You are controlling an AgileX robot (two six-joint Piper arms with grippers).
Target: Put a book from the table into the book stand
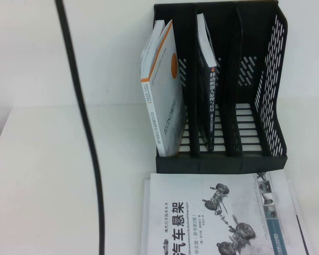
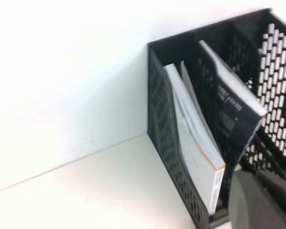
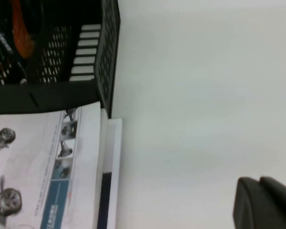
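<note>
Book stand [image 1: 276, 79] at upper centre-right of the high view, on the white worktop [image 1: 42, 186]. Its right slot is free, and there is open worktop to its left.

The book [image 1: 210, 101] stands in the middle slot, long axis upright, dark spine toward the camera, top tipped slightly left.

The left slot holds a leaning white book with orange stripe [image 1: 162, 90]. A car-suspension book [image 1: 212, 212] lies flat just before the stand's front edge. A black cable [image 1: 85, 106] crosses the left side.

Left gripper [image 2: 262, 200] is high above the worktop, fingers pressed together. Right gripper [image 3: 264, 202] is over bare worktop at lower right of its wrist view, fingers pressed together.
</note>
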